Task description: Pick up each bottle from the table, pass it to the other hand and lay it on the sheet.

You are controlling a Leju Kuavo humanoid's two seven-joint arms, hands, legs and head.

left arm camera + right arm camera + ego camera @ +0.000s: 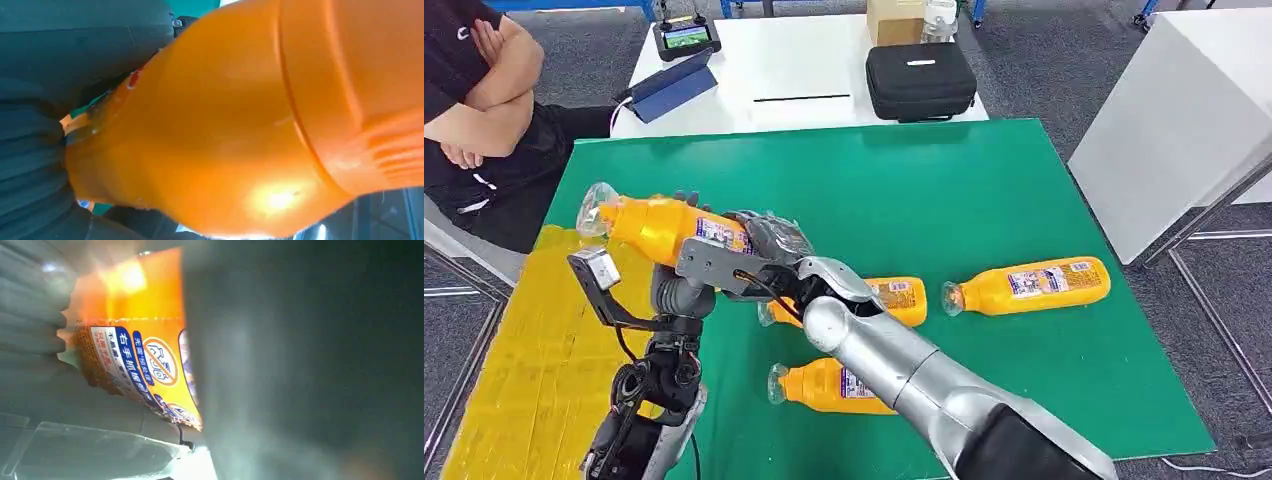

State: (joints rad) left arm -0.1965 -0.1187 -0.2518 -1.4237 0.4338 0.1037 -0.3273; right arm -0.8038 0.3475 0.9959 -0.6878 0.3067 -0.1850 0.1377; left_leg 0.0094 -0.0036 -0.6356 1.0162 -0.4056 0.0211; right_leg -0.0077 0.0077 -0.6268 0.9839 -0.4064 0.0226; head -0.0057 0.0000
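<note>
Grey carpeted floor is seen around a green rectangular table (1024, 190), taken as the landmark for all entries.

Beyond the table's far-left corner, a seated person (474, 110) with folded arms is recorded. Along the table's left edge, a yellow textured sheet (514, 370) is laid.

Above the table's left part, an orange plastic bottle with a clear cap and a blue-and-white label (659, 225) is held off the surface, lying roughly level, cap toward the sheet. The left hand (686, 205) is placed at the bottle's body; only dark fingertips show above it, so a closed grip cannot be told. From the left wrist camera, the bottle (240, 120) is seen pressed close against the lens. The right hand (769, 240) is wrapped over the bottle's base end and is clamped on it; the label (145, 370) is seen close up from the right wrist camera.

On the table's near middle, a second orange bottle (829, 387) is laid on its side, with a third (894, 298) just behind it, partly hidden by the right arm. Toward the table's right edge, a fourth orange bottle (1029, 285) is laid on its side.

Behind the table's far edge, a white desk (814, 70) bearing a black zipped case (921, 80) is noted.
</note>
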